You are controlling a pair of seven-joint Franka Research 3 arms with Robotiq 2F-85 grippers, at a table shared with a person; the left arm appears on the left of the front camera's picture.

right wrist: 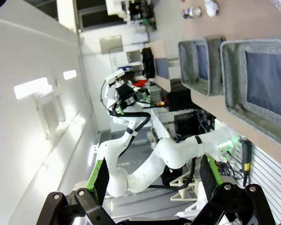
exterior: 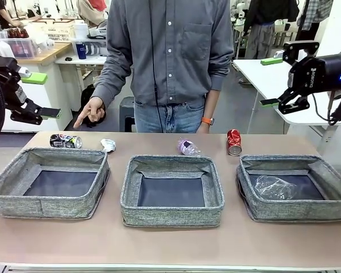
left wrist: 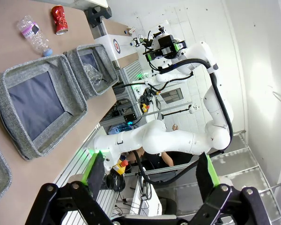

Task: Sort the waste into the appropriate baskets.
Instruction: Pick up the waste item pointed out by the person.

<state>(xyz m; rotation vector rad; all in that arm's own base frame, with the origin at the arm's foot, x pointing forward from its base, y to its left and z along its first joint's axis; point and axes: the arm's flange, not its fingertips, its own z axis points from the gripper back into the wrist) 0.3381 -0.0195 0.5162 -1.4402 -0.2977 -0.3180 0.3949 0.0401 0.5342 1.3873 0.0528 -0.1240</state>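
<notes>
Three baskets (exterior: 170, 217) in row on tabletop (exterior: 170, 245). We see dark can (exterior: 66, 141), paper wad (exterior: 108, 145), pink-labelled bottle (exterior: 187, 148), red can (exterior: 234, 142) behind them; clear plastic wrap inside right basket. Left fingers (exterior: 50, 112), right fingers (exterior: 269, 102) wide apart, empty, raised off tabletop.

Bright even indoor light, soft shadows, wrist views glare-washed, edge-warped

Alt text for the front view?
Left basket, middle basket and right basket stand in a row, the right holding a crumpled clear plastic wrap. Behind them lie a dark can, paper wad, pink-labelled bottle and red can; a person's hand points near the dark can.
</notes>
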